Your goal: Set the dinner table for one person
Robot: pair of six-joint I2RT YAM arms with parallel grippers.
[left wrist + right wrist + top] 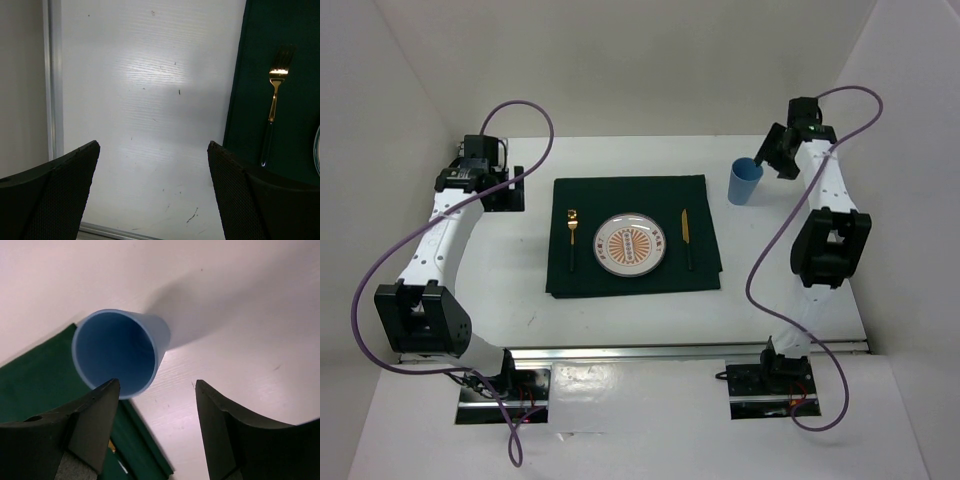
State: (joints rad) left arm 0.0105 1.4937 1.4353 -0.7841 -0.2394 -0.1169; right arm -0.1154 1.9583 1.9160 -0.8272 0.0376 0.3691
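Desk (520,270), white and railed, spreads under both arms: the right gripper (157,385), jaws closing, hangs just beside the upright blue cup (115,347) off the far right corner of the green placemat (620,195), while the left gripper (152,145), jaws gaping, hovers left of that mat, which carries fork (572,225), plate (632,245) and knife (686,228).

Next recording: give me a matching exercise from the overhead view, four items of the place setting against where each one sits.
Things:
1. fork
2. knife
3. plate
4. blue cup

Places:
A. middle of the green placemat
B. upright on the bare table, just off the placemat's far right corner
C. on the placemat, left of the plate
D. on the placemat, right of the plate

Pairs: 1-C, 2-D, 3-A, 4-B
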